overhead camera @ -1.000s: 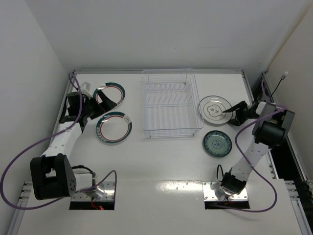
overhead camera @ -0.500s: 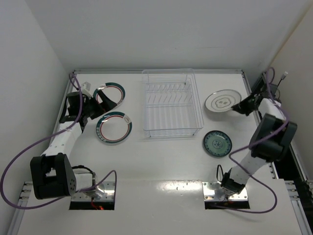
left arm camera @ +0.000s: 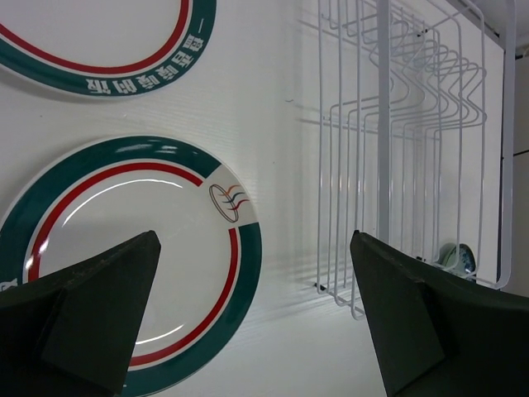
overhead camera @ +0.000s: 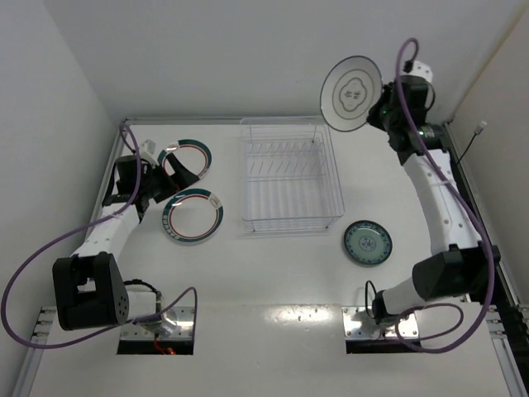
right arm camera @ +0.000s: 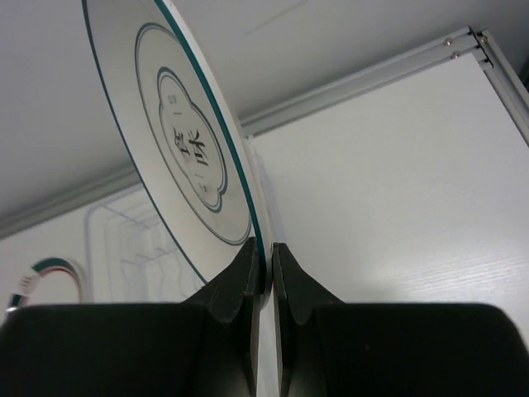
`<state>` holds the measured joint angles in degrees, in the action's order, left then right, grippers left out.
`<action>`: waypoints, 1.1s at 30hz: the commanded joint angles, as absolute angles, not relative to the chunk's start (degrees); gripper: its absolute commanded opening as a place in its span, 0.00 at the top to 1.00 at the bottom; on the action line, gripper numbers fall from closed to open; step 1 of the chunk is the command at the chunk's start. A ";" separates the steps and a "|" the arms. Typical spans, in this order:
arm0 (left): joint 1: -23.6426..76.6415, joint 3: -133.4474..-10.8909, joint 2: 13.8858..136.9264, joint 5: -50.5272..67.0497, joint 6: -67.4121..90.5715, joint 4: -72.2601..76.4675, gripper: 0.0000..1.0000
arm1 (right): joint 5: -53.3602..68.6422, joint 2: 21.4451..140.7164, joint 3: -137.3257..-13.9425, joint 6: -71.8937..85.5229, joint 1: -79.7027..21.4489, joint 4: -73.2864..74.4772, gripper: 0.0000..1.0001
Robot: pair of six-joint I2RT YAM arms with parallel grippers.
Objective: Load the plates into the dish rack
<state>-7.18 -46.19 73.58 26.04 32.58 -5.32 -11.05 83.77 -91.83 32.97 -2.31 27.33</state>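
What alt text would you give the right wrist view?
The right gripper pinches the rim of a grey-white plate with a dark drawing, held on edge above the table. Behind it are the wire rack and part of a teal-rimmed plate.

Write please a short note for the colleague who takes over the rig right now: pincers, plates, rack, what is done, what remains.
Right pincer: shut on the rim of the grey-white plate, held on edge in the air above the far right corner of the rack.
Left pincer: open, holding nothing, low over the nearer teal-rimmed plate and the farther teal-rimmed plate, left of the rack.
Small teal plate: flat on the table, right of the rack's near corner.
Done: one plate is in the air; none is in the rack.
Left: slot all four plates.
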 commanded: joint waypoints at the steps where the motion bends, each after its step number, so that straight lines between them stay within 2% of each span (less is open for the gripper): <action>1: -7.21 -46.05 73.92 27.16 31.82 -3.16 0.00 | -24.84 89.02 -94.92 28.57 -8.32 30.06 1.00; 10: -7.21 -46.05 74.44 27.69 31.82 -3.16 0.00 | -43.66 94.39 -95.98 26.64 -18.98 31.46 1.00; 18: -7.21 -46.05 74.44 28.21 32.34 -2.64 0.00 | -50.53 99.84 -98.09 25.93 -22.32 32.08 1.00; 24: -7.21 -46.05 74.44 28.21 32.34 -2.64 0.00 | -50.36 101.60 -97.47 25.93 -22.32 31.46 1.00; 33: -7.21 -46.05 74.97 28.21 32.34 -2.64 0.00 | -42.37 106.87 -97.47 26.62 -22.32 31.99 1.00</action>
